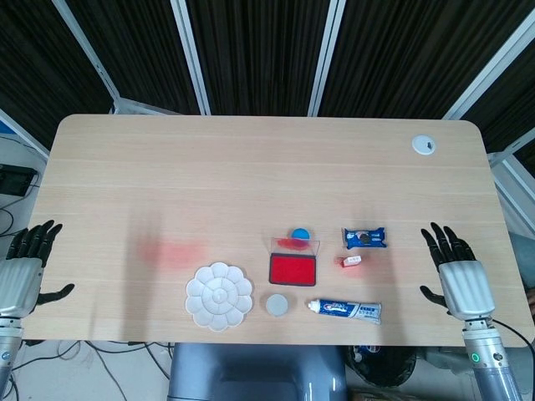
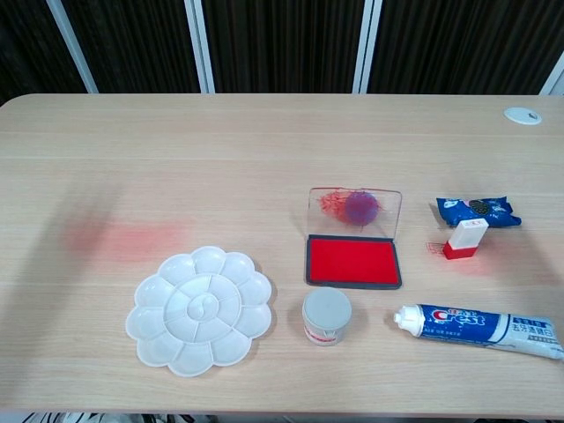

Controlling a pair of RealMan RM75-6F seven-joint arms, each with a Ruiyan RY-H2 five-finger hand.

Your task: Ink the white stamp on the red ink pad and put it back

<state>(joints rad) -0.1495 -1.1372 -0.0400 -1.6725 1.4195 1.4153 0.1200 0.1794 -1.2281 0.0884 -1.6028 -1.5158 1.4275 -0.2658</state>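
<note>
While the left hand waits at the table edge and the right hand has begun to move inward in the head view, nothing is held yet: the right hand [image 1: 460, 271] is beside the right edge with its fingers spread and empty, and the left hand [image 1: 21, 267] hangs off the left edge, also spread and empty. The white stamp [image 1: 353, 261] sits between the red ink pad [image 1: 292, 270] and the right hand, just below the blue snack packet [image 1: 364, 238]. So the right hand is the natural one for the reach, I judge.

From the chest view no hand is visible. The white stamp [image 2: 464, 238] stands upright on its red base, apart from the red ink pad [image 2: 353, 262] (whose clear lid [image 2: 354, 211] stands open behind it). It seems that a red mark lies on the table beside the stamp, but it is small. A good grasp takes the white upper part from above, clear of the snack packet [image 2: 477, 211] and the toothpaste tube [image 2: 480, 328].
</note>
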